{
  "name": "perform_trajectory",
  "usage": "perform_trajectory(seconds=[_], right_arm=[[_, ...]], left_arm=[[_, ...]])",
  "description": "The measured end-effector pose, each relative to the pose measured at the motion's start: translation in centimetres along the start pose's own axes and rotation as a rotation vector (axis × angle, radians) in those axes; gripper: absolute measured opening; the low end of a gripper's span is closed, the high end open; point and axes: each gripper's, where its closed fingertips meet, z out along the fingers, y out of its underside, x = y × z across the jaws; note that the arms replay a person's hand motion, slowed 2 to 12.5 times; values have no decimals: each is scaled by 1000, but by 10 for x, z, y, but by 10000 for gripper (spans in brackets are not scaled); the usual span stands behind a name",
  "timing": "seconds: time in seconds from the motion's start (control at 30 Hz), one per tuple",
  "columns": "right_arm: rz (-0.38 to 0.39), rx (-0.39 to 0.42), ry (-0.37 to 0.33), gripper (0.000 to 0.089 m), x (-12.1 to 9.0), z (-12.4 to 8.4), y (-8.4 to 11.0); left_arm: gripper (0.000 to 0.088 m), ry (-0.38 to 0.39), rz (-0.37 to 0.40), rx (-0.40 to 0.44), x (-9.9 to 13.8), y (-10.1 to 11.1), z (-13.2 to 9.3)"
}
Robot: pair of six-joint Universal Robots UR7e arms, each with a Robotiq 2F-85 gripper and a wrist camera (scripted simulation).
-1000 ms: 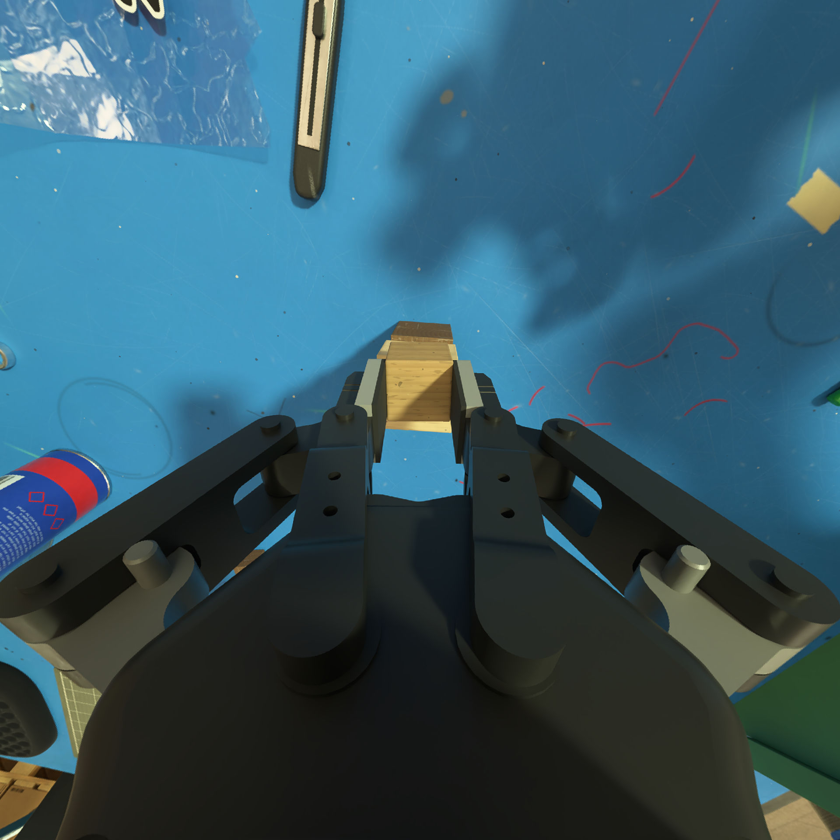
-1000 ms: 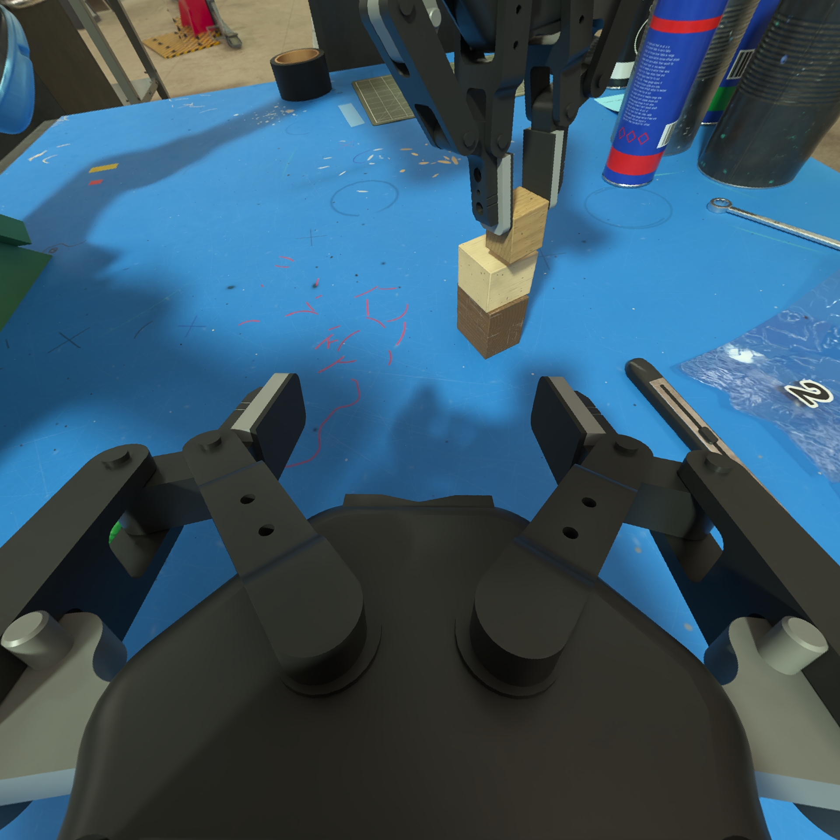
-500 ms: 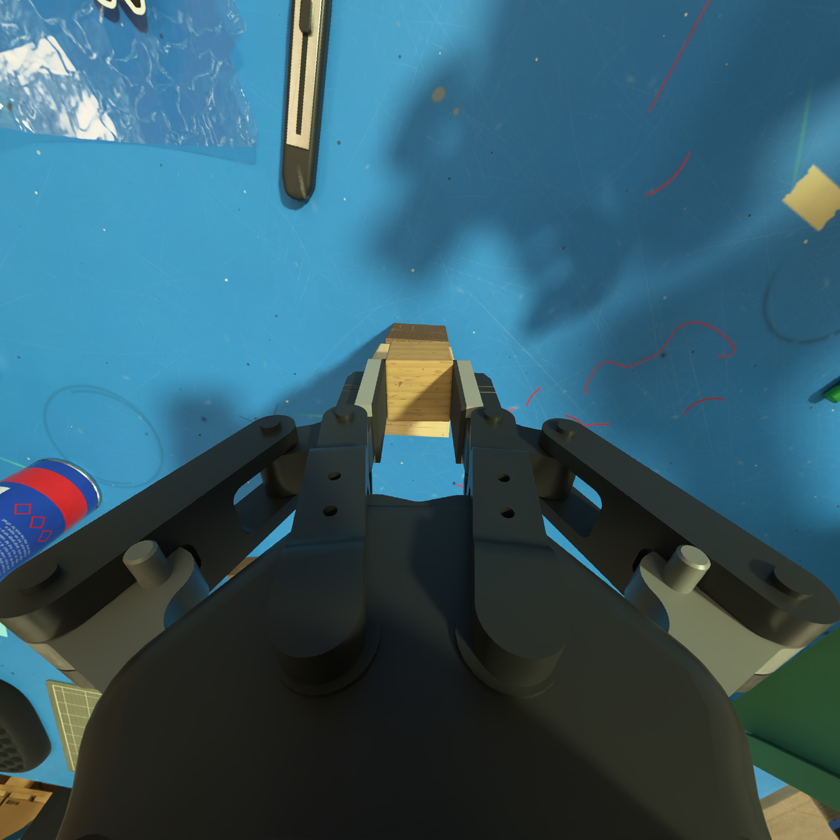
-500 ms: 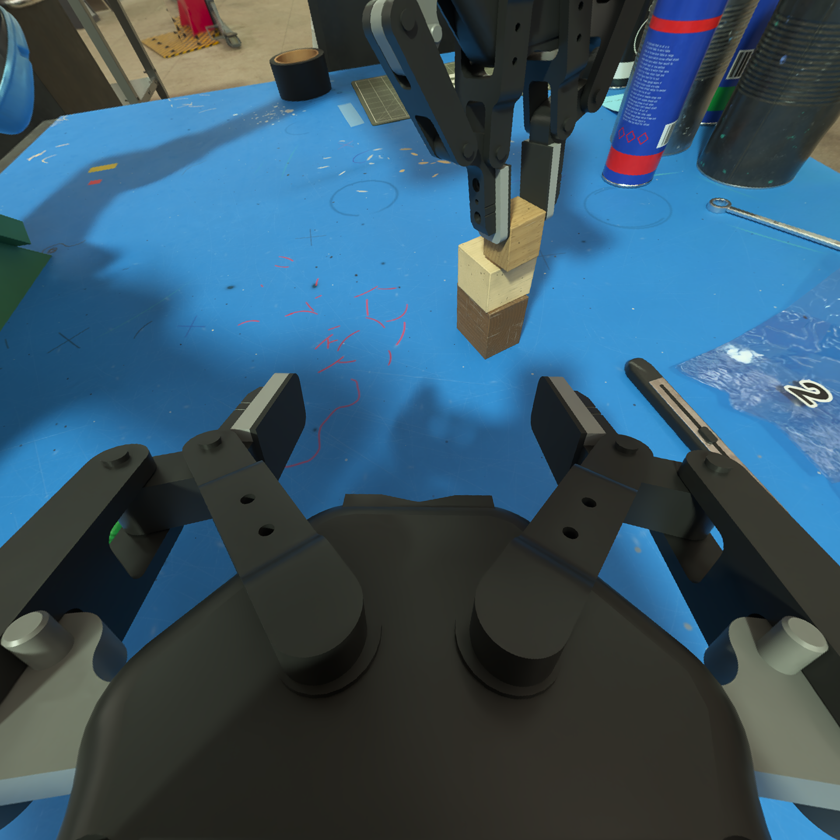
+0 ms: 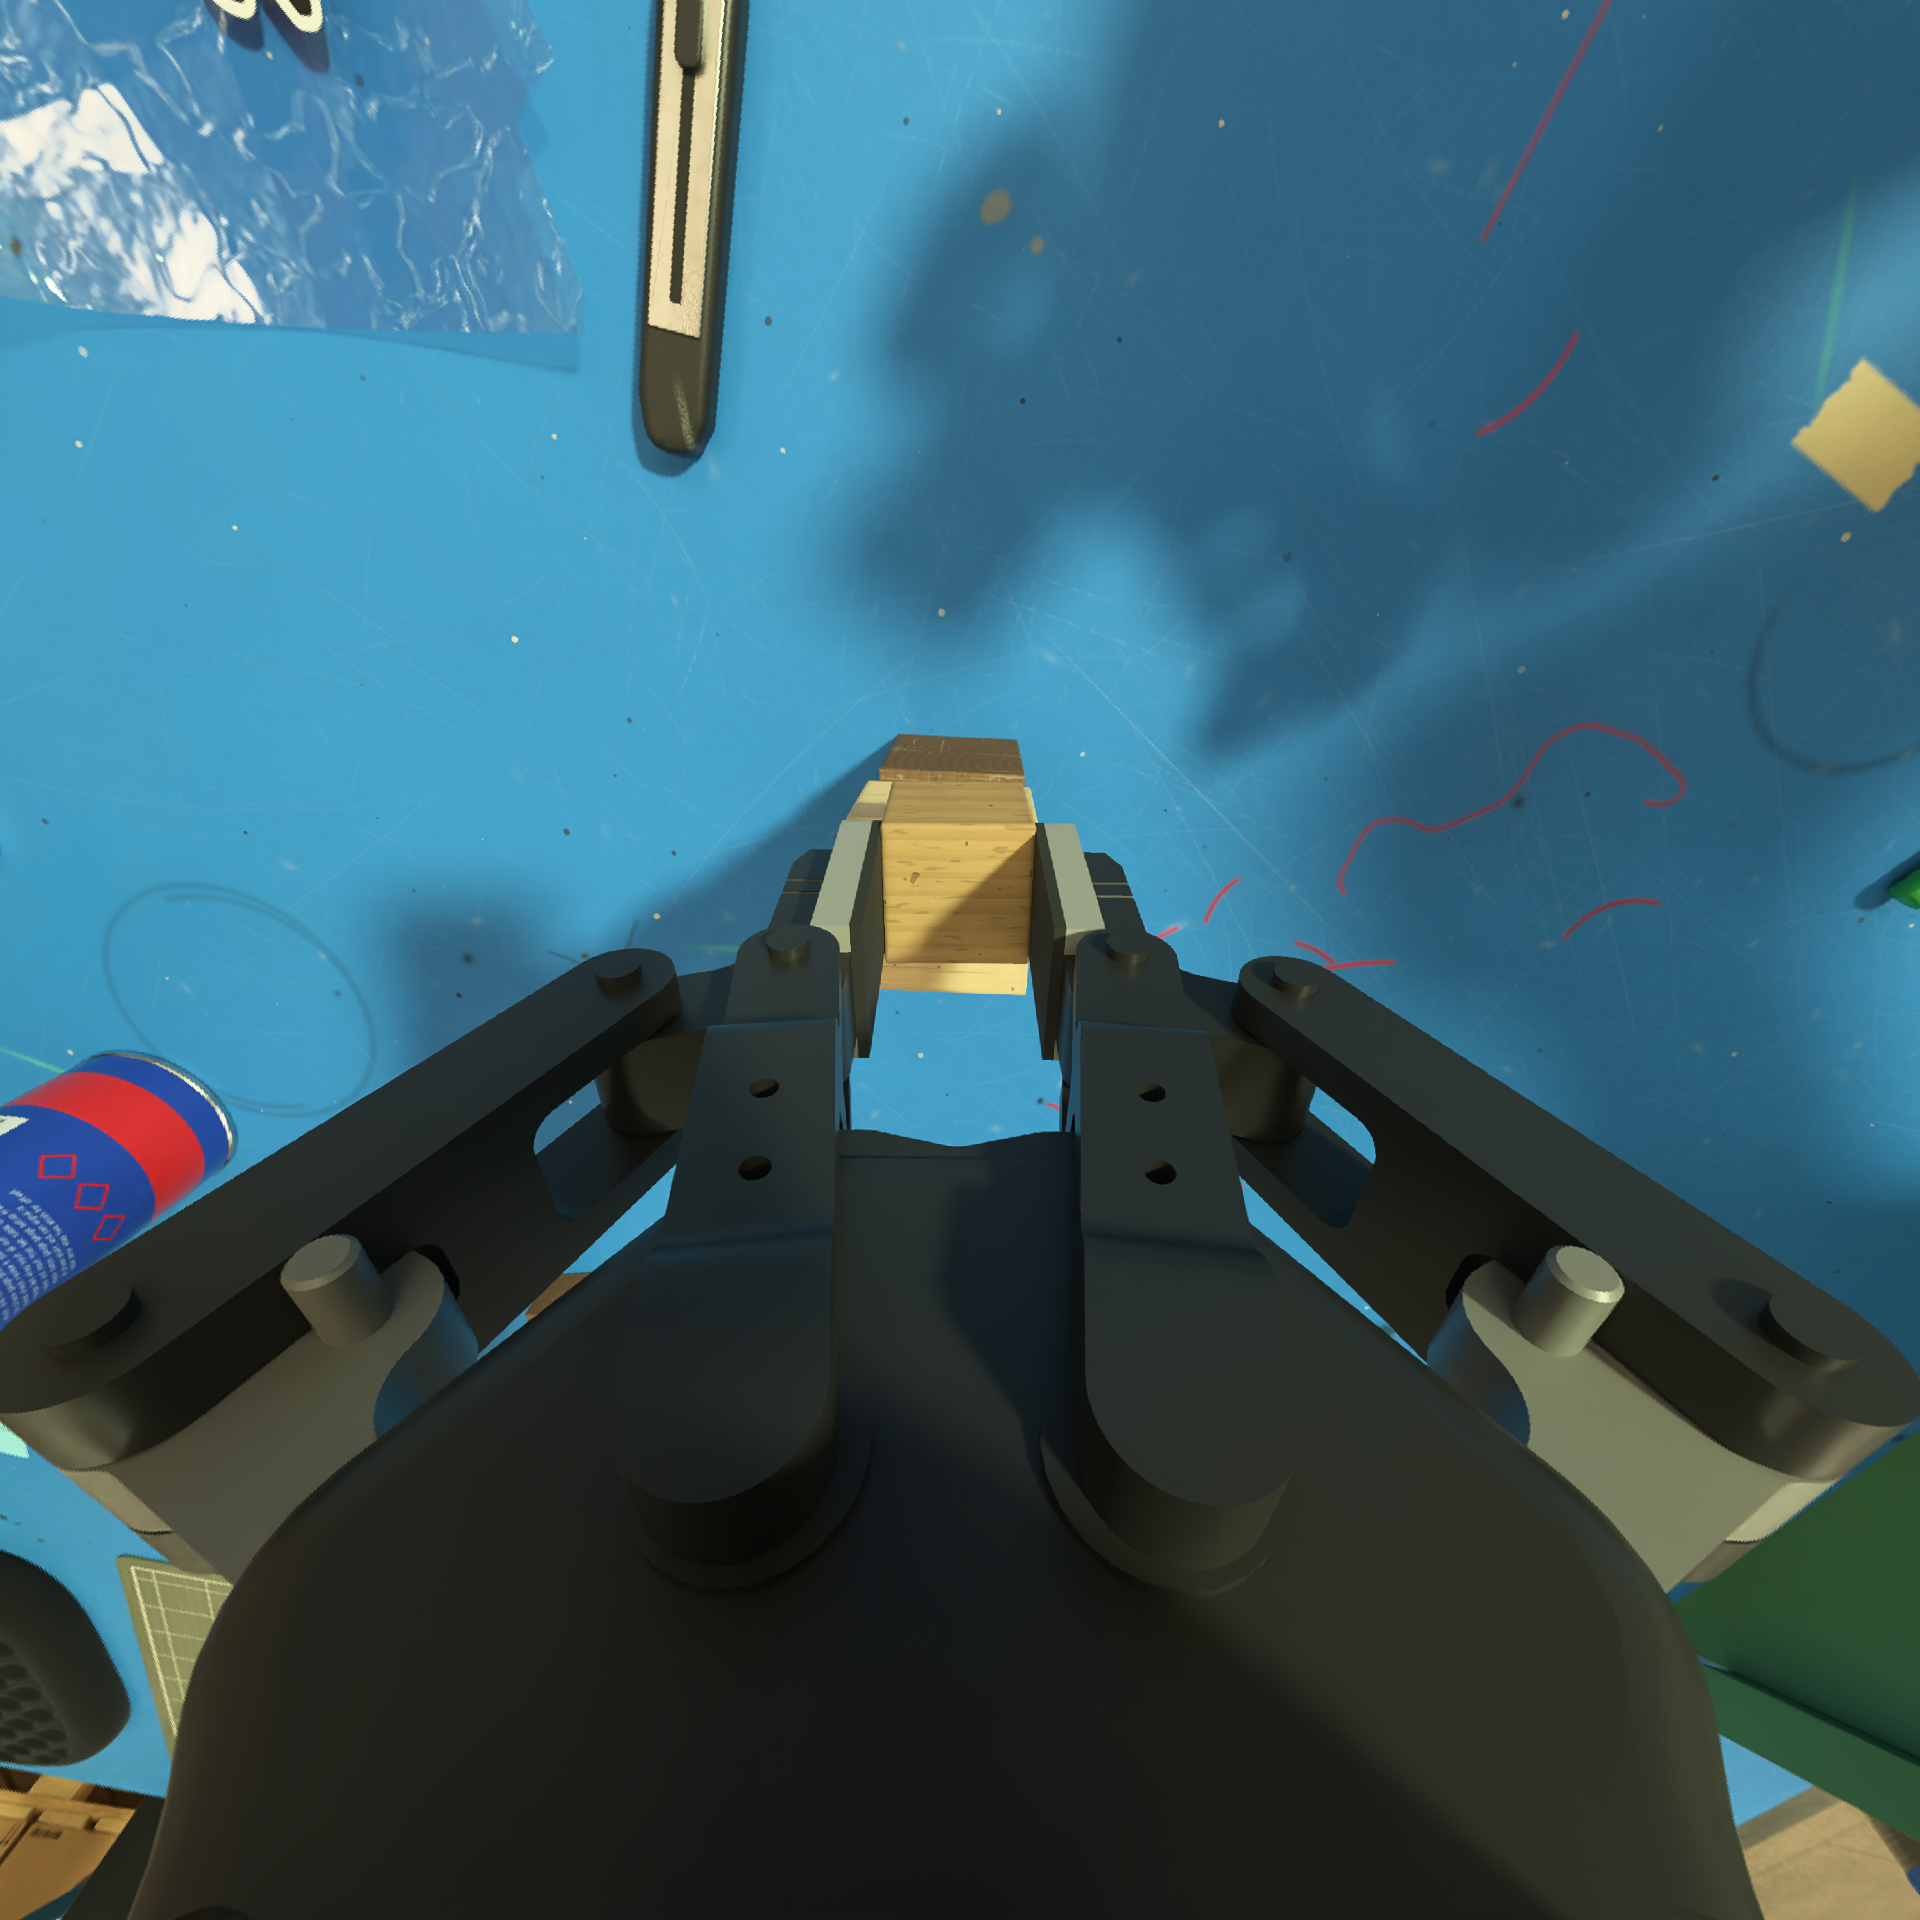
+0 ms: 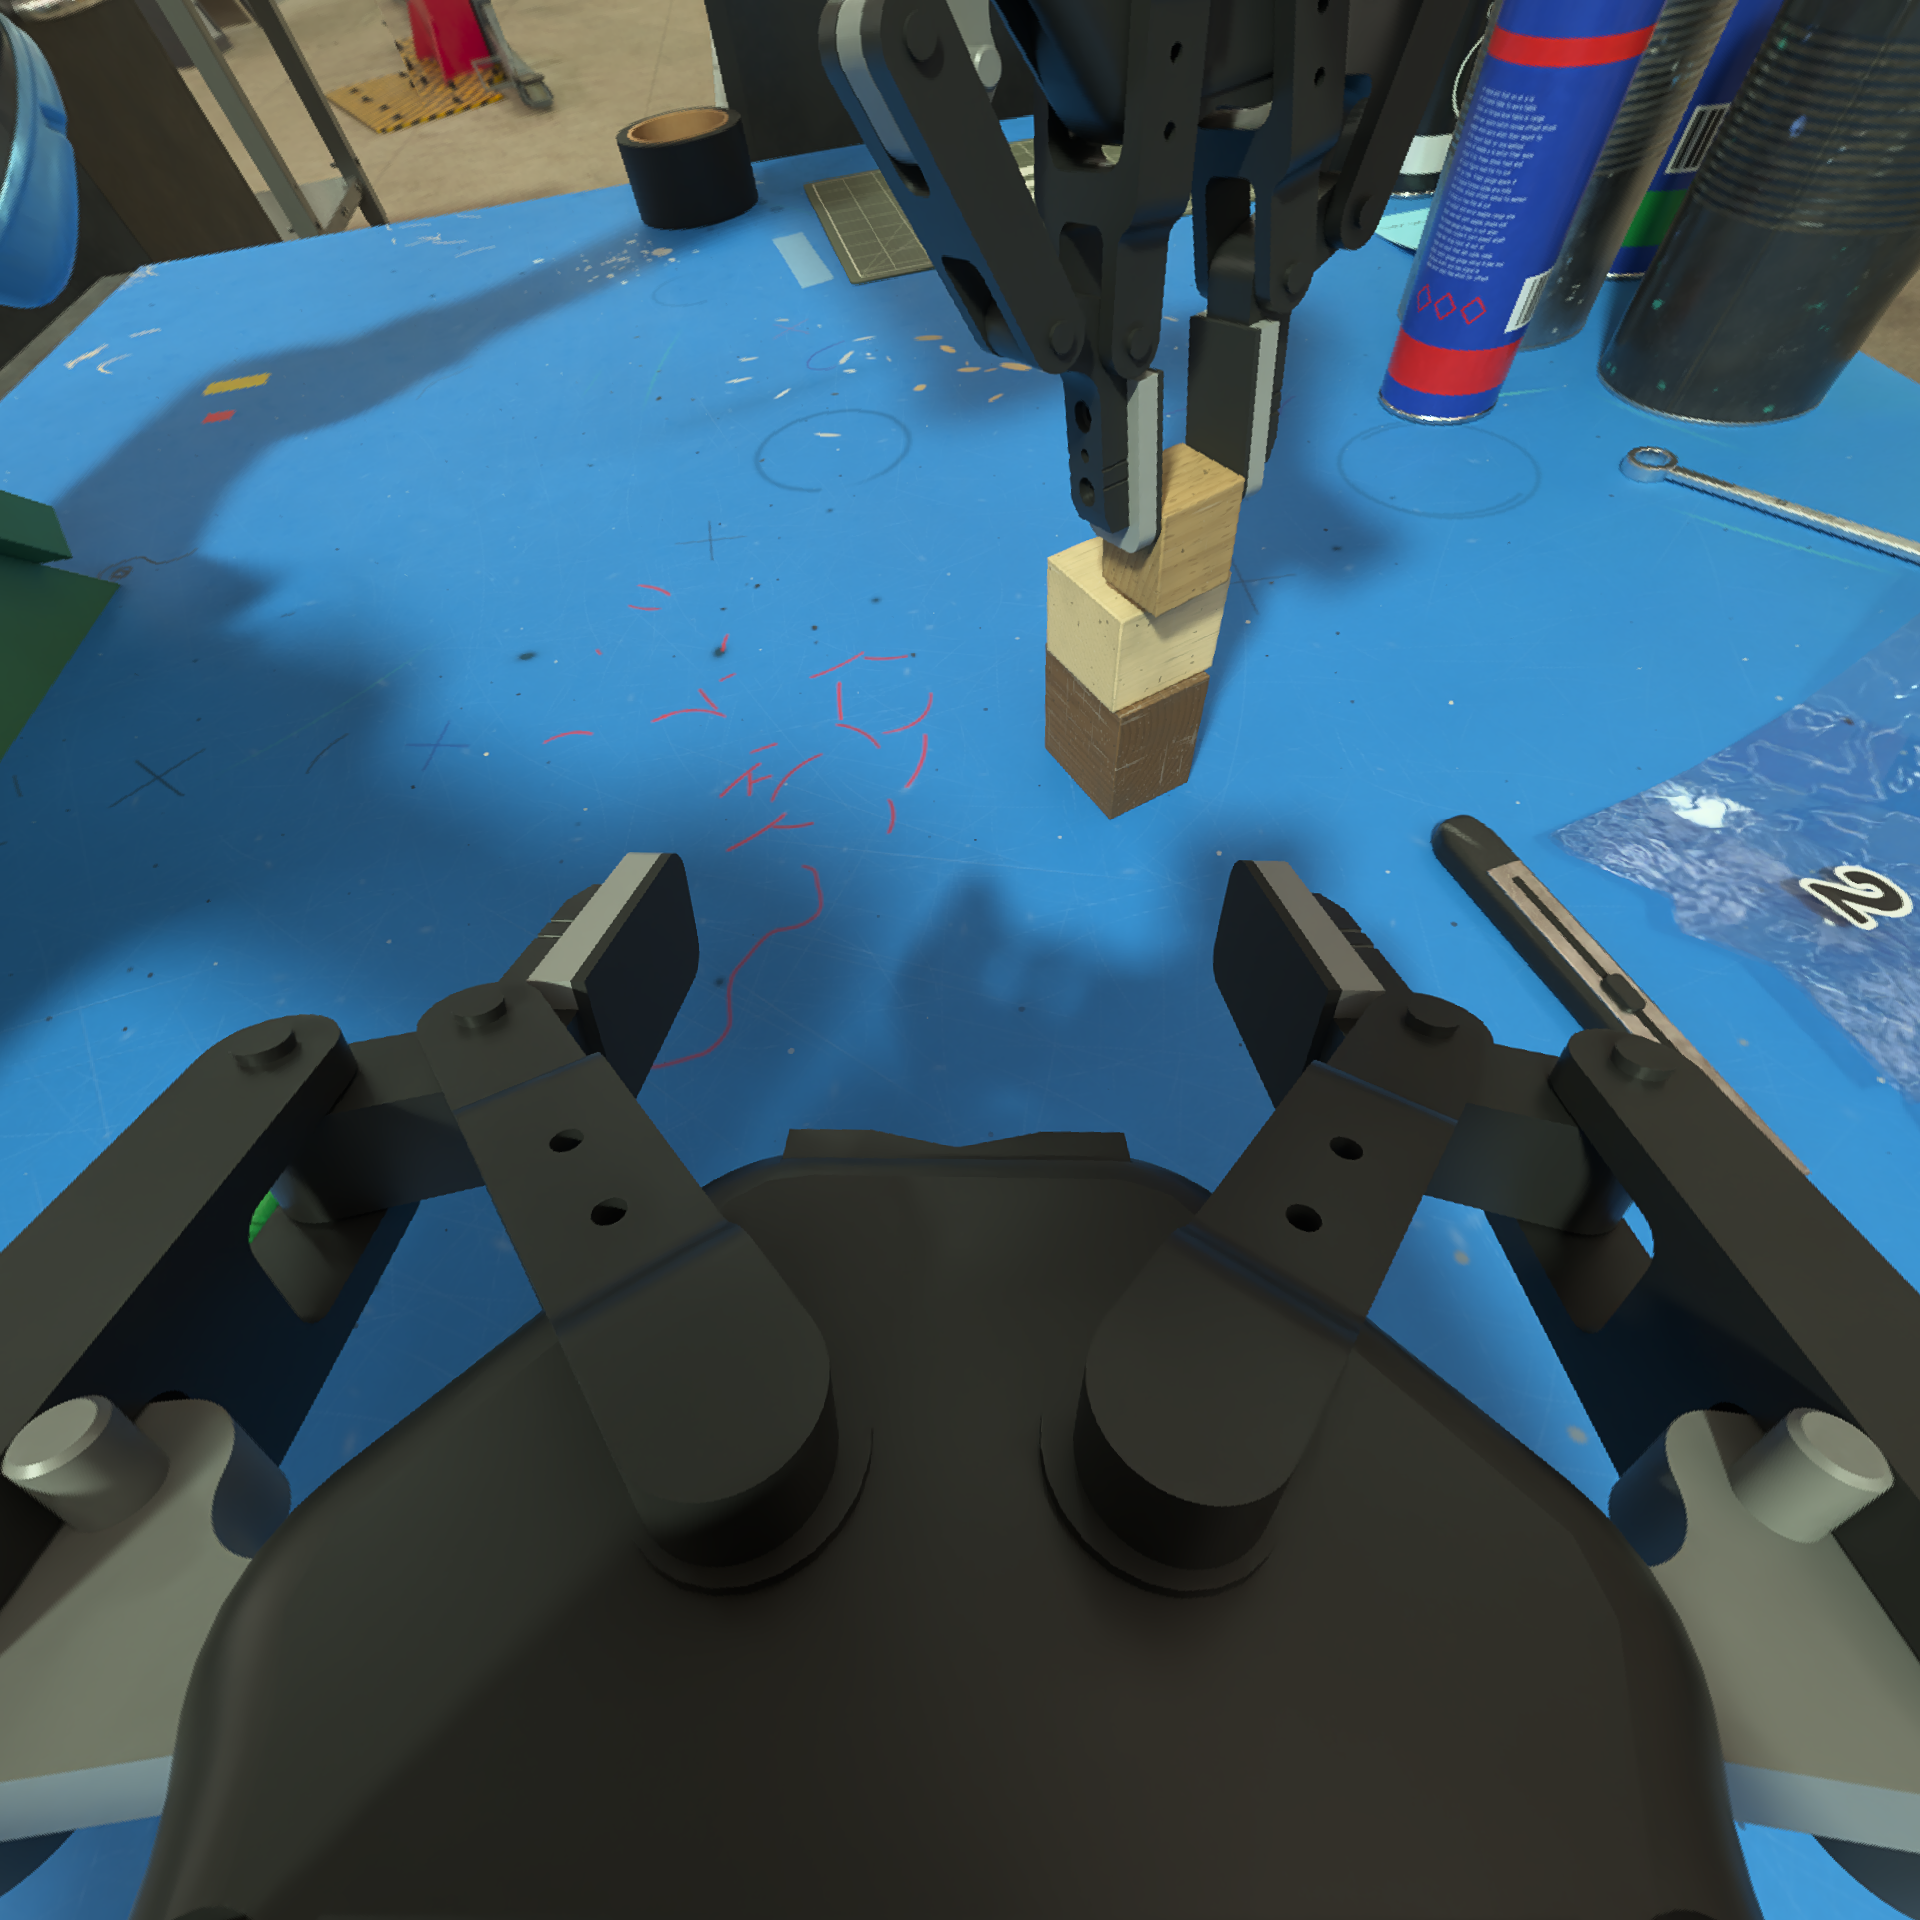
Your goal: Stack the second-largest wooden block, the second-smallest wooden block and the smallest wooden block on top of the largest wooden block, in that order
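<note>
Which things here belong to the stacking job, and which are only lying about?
Job:
dark base block
pale block on it
tan block held by left gripper
small brown piece, perhaps the last block

Lying about:
utility knife
spray can
wrench
tape roll
plastic bag

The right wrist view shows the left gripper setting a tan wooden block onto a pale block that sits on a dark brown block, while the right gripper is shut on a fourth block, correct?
One detail is wrong: the right gripper is open and holds nothing, as the right wrist view shows. The rest stands: the left gripper sets the tan wooden block onto the pale block, which sits on the dark brown block.
</note>
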Motion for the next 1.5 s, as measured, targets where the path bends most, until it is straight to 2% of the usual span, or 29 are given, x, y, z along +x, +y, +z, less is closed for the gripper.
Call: perform_trajectory(seconds=[0.23, 0.3, 0.33, 0.83, 1.1, 1.5], right_arm=[[-1, -3, -2, 854, 0, 1, 1], [-1, -5, -2, 854, 0, 1, 1], [-1, -5, -3, 854, -1, 1, 1], [-3, 2, -1, 854, 0, -1, 0], [-2, 8, -3, 854, 0, -3, 0], [-4, 11, 0, 854, 0, -3, -1]], left_arm=[[250, 4, 2, 4, 0, 0, 0], [431, 3, 4, 5, 0, 1, 0], [475, 1, 5, 7, -1, 1, 0], [773, -53, 17, 63, -13, 8, -12], [852, -109, 18, 81, -30, 27, -24], [854, -191, -13, 41, -66, 81, -33]])
